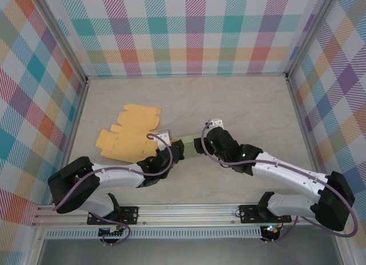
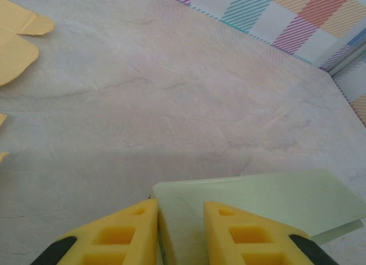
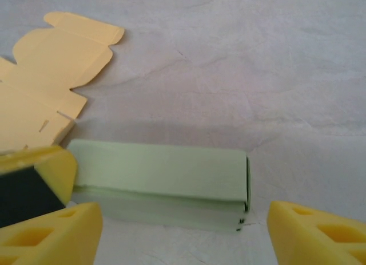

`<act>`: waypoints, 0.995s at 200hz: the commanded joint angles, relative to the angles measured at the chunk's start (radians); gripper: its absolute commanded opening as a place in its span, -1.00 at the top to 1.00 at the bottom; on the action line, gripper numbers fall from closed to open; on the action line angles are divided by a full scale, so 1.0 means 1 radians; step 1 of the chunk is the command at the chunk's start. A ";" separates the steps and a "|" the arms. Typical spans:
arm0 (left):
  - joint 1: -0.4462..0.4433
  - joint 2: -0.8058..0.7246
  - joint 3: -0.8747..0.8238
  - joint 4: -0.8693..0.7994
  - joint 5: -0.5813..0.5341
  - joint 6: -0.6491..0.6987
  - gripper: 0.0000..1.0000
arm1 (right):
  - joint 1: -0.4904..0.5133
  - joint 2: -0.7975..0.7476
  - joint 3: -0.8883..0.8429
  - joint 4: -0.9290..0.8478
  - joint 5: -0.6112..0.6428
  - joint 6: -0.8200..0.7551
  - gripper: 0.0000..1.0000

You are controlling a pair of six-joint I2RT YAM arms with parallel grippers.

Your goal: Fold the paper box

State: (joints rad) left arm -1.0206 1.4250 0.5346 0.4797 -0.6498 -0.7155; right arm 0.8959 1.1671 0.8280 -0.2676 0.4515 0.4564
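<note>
your paper box [image 1: 189,147] is pale green, folded into a long flat sleeve, and it lies low on the table [image 1: 246,110] near the middle, stretched between your two arms. from the left wrist camera you see one end of the paper box [image 2: 257,202] running away to the right. from the right wrist camera the paper box [image 3: 163,173] lies crosswise with its top face lit and its near side in shadow, and a dark slit shows at its right end.

your left gripper [image 1: 168,153] is clamped on the box's left end. in its own camera the left gripper [image 2: 180,210] has a yellow finger on each side of the green corner, pressed up against it.

your right gripper [image 1: 206,143] sits at the box's other end. in its own camera the right gripper [image 3: 186,213] has its fingers [image 3: 320,228] spread wide apart, and neither touches the box.

just left of the box a flat orange cutout [image 1: 128,133] lies unfolded on the table, its rounded flaps pointing to the back. you can see its flaps at the left edge of the left wrist view [image 2: 14,42] and at the upper left of the right wrist view [image 3: 46,82]. checked walls [image 1: 194,30] stand around the table on three sides.
</note>
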 commanded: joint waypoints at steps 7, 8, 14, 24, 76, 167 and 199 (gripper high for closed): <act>-0.025 0.054 -0.015 -0.113 0.019 -0.019 0.52 | -0.094 0.076 0.091 -0.114 -0.093 0.050 -0.57; -0.026 0.054 -0.014 -0.113 0.019 -0.018 0.52 | -0.098 0.080 0.093 -0.114 -0.100 0.051 -0.57; -0.029 0.058 -0.012 -0.114 0.021 -0.019 0.52 | -0.121 0.095 0.097 -0.112 -0.130 0.057 -0.56; -0.032 0.064 -0.009 -0.118 0.019 -0.020 0.52 | -0.151 0.113 0.094 -0.097 -0.177 0.066 -0.55; -0.036 0.069 -0.015 -0.132 0.009 -0.045 0.55 | -0.290 0.131 -0.042 0.041 -0.424 0.136 -0.30; -0.035 0.057 -0.028 -0.197 -0.016 -0.084 0.90 | -0.351 0.138 -0.220 0.208 -0.481 0.169 0.24; -0.029 0.043 -0.048 -0.216 -0.009 -0.102 1.00 | -0.355 0.153 -0.237 0.227 -0.481 0.176 0.30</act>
State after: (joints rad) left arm -1.0405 1.4471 0.5488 0.4625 -0.6971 -0.7967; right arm 0.5488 1.2819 0.6392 0.0212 -0.0380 0.6231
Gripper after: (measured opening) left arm 0.052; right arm 0.367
